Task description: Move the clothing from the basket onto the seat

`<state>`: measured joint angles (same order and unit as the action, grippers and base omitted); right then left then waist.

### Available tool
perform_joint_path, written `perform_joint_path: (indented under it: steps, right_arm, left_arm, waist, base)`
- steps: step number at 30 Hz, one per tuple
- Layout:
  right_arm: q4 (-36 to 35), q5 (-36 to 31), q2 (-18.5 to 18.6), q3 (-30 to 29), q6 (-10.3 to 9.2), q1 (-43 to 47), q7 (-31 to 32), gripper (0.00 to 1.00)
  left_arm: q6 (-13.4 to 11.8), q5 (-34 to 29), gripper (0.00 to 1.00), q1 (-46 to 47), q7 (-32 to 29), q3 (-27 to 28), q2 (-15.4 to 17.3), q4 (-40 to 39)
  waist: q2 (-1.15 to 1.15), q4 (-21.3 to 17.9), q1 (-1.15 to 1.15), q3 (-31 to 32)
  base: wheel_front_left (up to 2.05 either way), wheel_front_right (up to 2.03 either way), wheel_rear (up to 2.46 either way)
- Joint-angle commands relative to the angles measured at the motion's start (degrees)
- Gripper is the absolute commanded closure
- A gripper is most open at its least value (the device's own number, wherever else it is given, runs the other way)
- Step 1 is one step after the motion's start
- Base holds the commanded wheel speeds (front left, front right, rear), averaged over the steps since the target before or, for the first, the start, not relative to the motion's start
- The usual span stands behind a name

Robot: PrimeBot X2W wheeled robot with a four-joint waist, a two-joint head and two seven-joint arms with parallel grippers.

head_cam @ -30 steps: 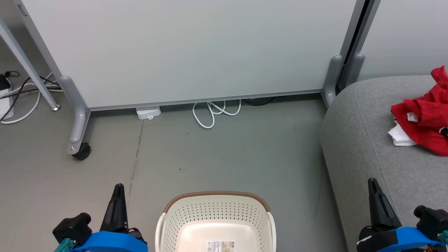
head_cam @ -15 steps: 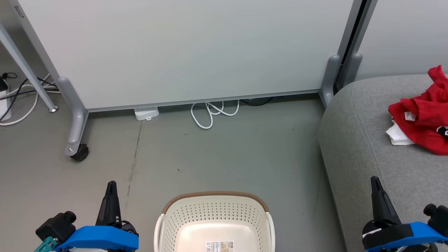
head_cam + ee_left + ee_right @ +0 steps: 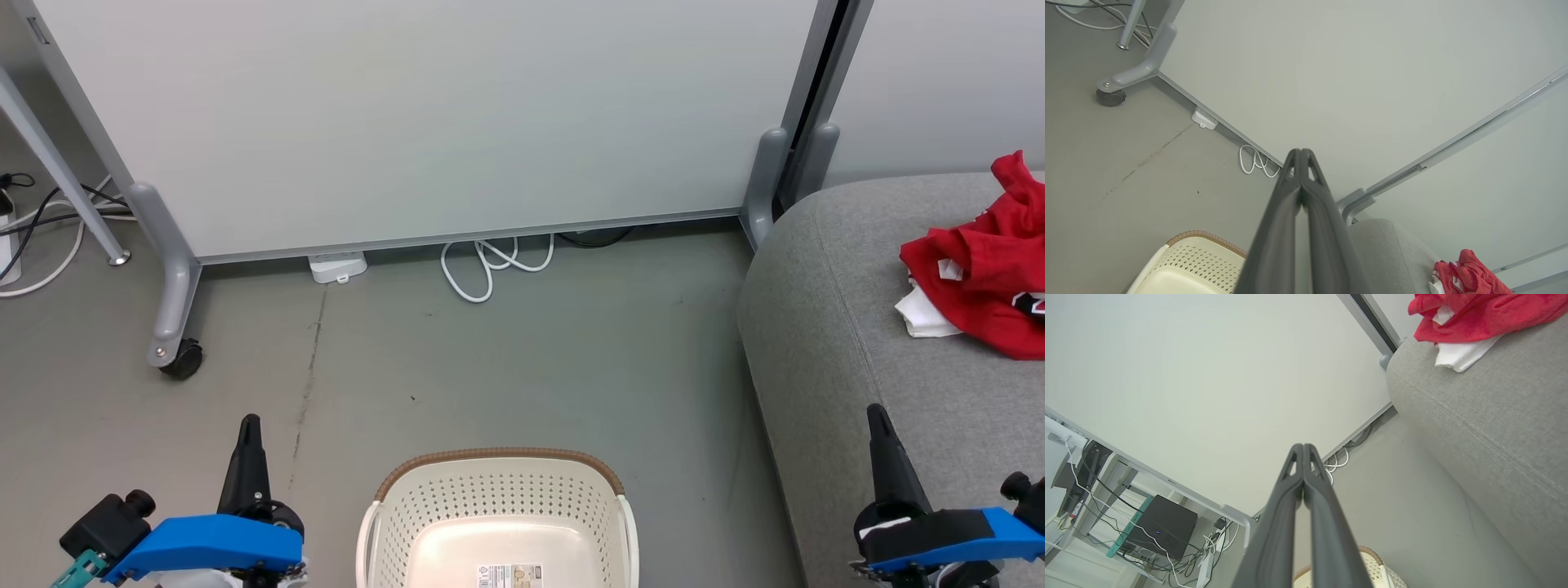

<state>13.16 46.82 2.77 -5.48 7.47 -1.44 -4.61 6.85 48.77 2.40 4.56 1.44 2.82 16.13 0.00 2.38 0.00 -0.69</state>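
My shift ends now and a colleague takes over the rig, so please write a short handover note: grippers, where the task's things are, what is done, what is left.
Left gripper: shut, empty, held up higher than the basket, on its left.
Right gripper: shut, empty, by the seat, at its near end.
Clothing: red heap on the seat; the basket's visible part holds none.
Done: the move, it seems. Left: check the basket's hidden near end.
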Motion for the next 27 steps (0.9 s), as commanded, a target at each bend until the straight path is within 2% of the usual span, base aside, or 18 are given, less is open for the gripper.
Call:
perform_joint_path:
  steps: [1,27]
  right_arm:
    - [-0.5,2.6,0.1,-0.2,0.02,-1.7,0.6,1.0]
    - [0.0,19.4,0.2,-0.5,0.03,-3.2,4.8,1.0]
  left_arm:
    - [0.3,2.3,1.0,1.5,-0.6,0.6,0.1,-0.9]
    - [0.5,18.5,1.0,2.7,-4.8,2.5,0.1,-1.5]
  waist:
    - [0.0,-0.1,0.0,0.0]
    - [0.0,-0.8,0.0,0.2]
  base:
    - [0.0,0.0,0.0]
    - [0.0,0.0,0.0]
